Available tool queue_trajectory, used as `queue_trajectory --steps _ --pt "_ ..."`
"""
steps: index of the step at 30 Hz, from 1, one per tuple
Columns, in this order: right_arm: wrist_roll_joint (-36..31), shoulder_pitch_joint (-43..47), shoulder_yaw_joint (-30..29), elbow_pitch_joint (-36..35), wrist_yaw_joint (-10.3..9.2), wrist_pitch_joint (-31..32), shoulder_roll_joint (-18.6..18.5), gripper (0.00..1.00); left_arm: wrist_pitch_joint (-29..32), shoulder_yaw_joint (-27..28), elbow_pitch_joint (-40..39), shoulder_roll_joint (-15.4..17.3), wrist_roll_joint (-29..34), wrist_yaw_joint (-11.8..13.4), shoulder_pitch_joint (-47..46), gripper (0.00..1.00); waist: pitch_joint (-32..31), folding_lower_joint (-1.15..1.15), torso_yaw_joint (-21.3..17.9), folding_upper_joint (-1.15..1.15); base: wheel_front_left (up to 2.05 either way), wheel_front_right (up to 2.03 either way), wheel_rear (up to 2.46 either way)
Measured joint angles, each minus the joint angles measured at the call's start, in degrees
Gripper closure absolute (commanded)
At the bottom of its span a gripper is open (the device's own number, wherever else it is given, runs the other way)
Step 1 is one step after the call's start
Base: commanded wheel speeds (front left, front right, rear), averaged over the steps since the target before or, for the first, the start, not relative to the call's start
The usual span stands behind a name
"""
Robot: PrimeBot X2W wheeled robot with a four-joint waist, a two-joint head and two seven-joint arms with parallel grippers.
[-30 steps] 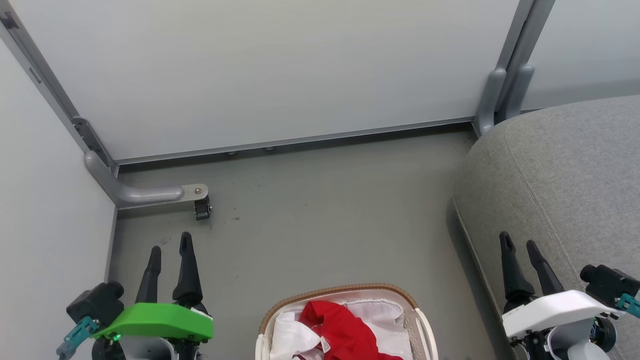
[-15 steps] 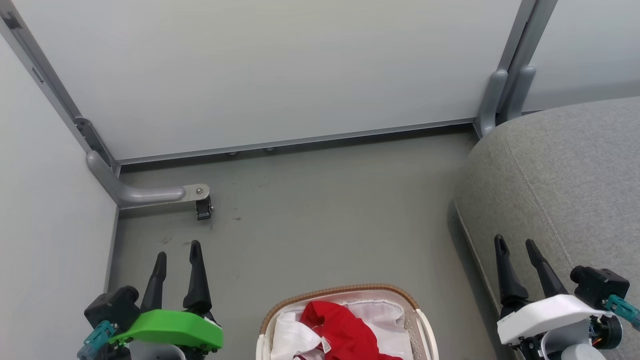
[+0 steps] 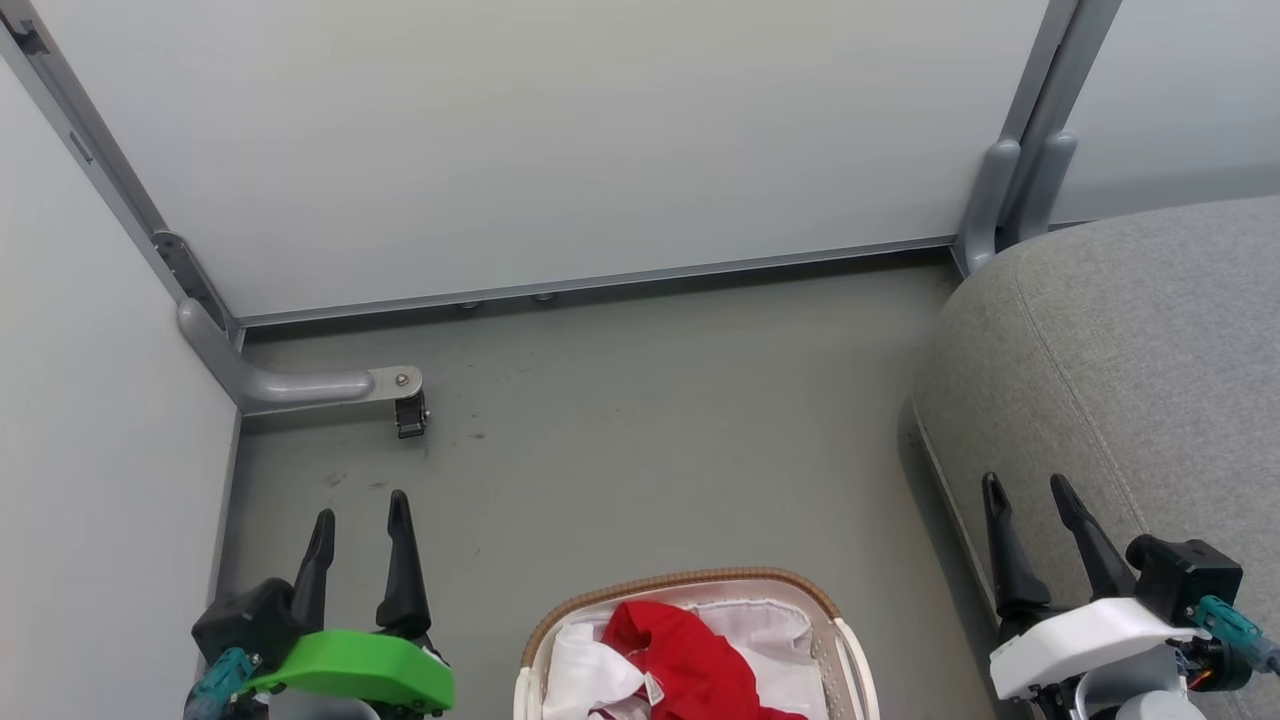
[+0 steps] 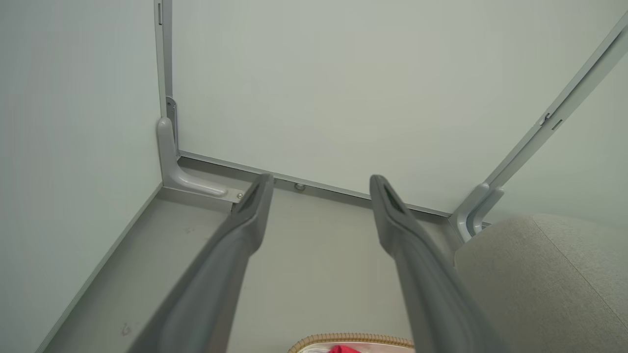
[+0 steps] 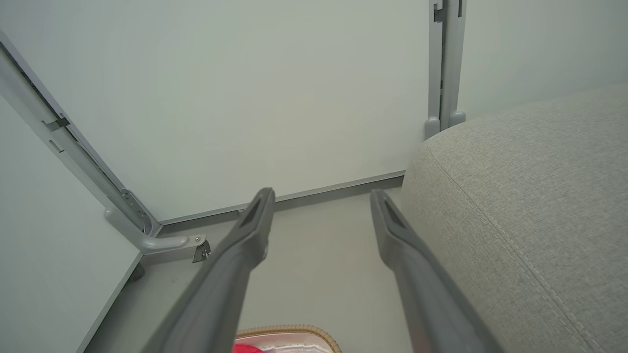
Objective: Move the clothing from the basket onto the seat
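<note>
You face a corner closed off by pale partition panels (image 3: pixel 560 140) in grey metal frames, with a bare grey floor (image 3: pixel 650 420) below them. The seat (image 3: pixel 1130 340), a light grey sofa with a stitched seam, takes up the right side and stands on that floor near the back panel's post. A curved frame foot (image 3: pixel 290 385) with a small black caster (image 3: pixel 410 418) juts out from the left corner. The basket (image 3: pixel 690 576) sits on the floor at the bottom centre of the head view, between your two arms and left of the seat, apart from it. The clothing (image 3: pixel 690 660) lies bunched inside the basket on the white lining (image 3: pixel 775 630). Your left gripper (image 3: pixel 361 506) hangs over the floor to the basket's left, fingers spread and holding nothing. Your right gripper (image 3: pixel 1026 482) hangs at the seat's front edge, fingers likewise apart and empty; whether it touches the fabric you cannot tell.
</note>
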Motion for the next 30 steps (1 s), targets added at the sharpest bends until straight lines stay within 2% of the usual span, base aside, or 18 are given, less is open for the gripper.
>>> queue_trajectory --steps 30 --pt "-11.7 0.3 0.7 -0.8 0.01 -3.0 -0.2 0.00 -3.1 -2.5 2.2 0.1 9.5 1.2 0.1 0.00 0.2 0.00 0.3 0.00 0.00 0.00 0.00"
